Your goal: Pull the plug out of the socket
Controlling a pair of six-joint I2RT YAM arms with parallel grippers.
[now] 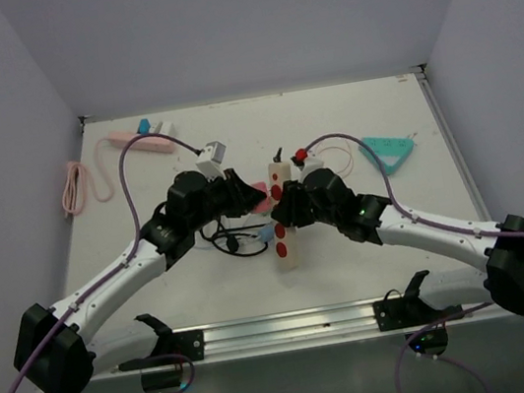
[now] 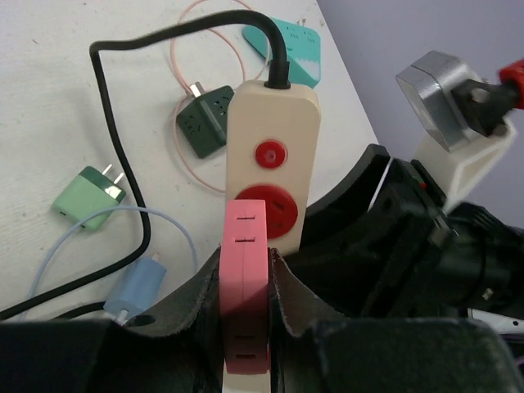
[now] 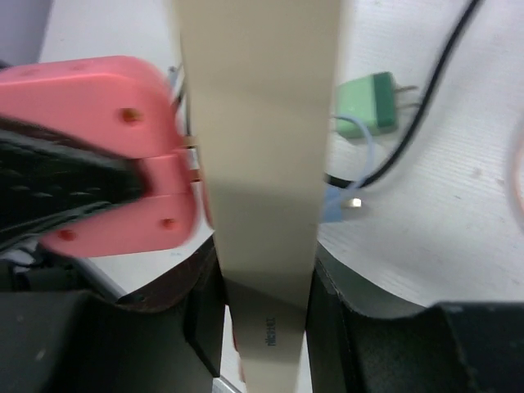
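A cream power strip (image 1: pixel 285 243) with round red sockets stands tilted at the table's middle. My right gripper (image 1: pixel 285 205) is shut on its sides; in the right wrist view the strip (image 3: pixel 258 147) fills the gap between the jaws of the gripper (image 3: pixel 266 303). A pink plug (image 1: pixel 260 193) sits against the strip's left face. My left gripper (image 2: pixel 246 282) is shut on the pink plug (image 2: pixel 246 270), in front of the strip (image 2: pixel 273 139). In the right wrist view the plug (image 3: pixel 106 155) shows a short metal prong at the strip's face.
A green plug (image 2: pixel 86 196), a dark green adapter (image 2: pixel 203 121) and a blue plug (image 2: pixel 139 286) lie beside the strip's black cable (image 2: pixel 123 155). A teal strip (image 1: pixel 389 149) lies right, a pink strip (image 1: pixel 139 141) and a white adapter (image 1: pixel 211 155) at the back left.
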